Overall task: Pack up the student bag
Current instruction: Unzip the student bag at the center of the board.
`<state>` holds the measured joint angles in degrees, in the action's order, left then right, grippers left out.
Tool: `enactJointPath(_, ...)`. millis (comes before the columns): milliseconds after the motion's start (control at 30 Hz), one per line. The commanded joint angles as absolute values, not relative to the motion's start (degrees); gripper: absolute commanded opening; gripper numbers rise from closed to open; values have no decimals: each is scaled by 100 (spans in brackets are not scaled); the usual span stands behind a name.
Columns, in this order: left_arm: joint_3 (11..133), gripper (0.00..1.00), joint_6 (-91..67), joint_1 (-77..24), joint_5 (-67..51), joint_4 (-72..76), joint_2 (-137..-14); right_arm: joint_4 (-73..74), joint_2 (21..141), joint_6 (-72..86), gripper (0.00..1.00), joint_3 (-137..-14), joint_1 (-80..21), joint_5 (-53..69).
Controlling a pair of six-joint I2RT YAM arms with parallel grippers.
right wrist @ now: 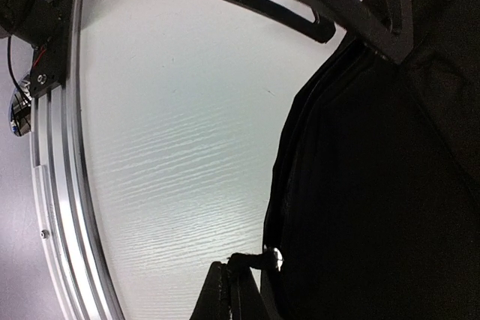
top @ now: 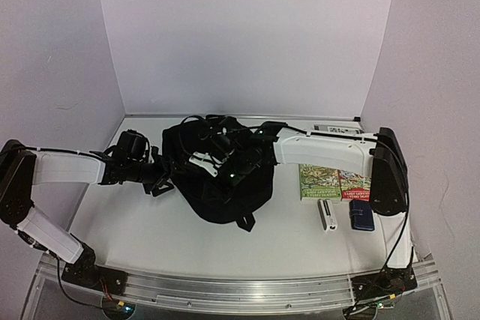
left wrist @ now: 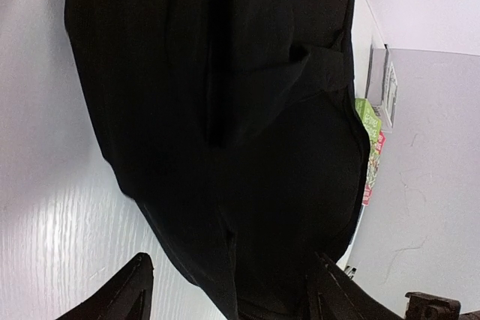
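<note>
Student bag point(top: 219, 189) slumped mid-table point(top: 135, 222), black, crumpled, by far the biggest item, small loop at its near edge. Both arms reaching in over it from either side.

Left gripper point(left wrist: 234, 296) at the bag's left side, low against the fabric. Fingers point(left wrist: 135, 290) spread wide, jaws open, nothing clamped. Black cloth filling most of the left wrist view and lying in the gap between the tips.

Right gripper point(right wrist: 229, 294) over the bag's upper middle, jaws closed tight. Thin black tab point(right wrist: 251, 261) with a small metal piece right at the tips, along the bag's edge; pinched or only touching, hard to say from this angle. Left arm's open finger visible at top of the right wrist view, near rail point(right wrist: 56, 185) at left.

Right of the bag, apart from it: green book point(top: 319, 181) and red book point(top: 354, 183) side by side, touching, partly under the right arm. Just near of those: white flat item point(top: 326, 215) and dark-blue case point(top: 361, 215), close together.
</note>
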<state>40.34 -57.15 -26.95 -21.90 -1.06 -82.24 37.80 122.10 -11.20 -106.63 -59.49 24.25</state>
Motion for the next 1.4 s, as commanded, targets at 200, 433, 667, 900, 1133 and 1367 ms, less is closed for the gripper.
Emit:
enactJointPath(200,3568,69,-6360,-3041,-1783,-49,-7536,3746,12449,-898,0,-11234,-6139,2540)
enactJointPath(433,3546,42,-6457,-3050,-1823,192,-7820,3760,12350,-993,0,-11115,-6162,2445)
enactJointPath(667,3699,5,-6323,-2989,-1435,-566,-7495,3776,11883,-1313,0,-10408,-6154,2082)
enactJointPath(900,3521,0,-6159,-2341,-1593,-976,-7039,3775,11310,-1498,0,-9476,-6064,1806)
enactJointPath(1133,3547,0,-5791,-1624,-1854,-1303,-6995,3798,10857,-1508,0,-8808,-5696,1797)
enactJointPath(1367,3821,0,-5335,-1006,-2187,-1448,-7214,3862,10568,-1562,0,-8330,-5396,1863)
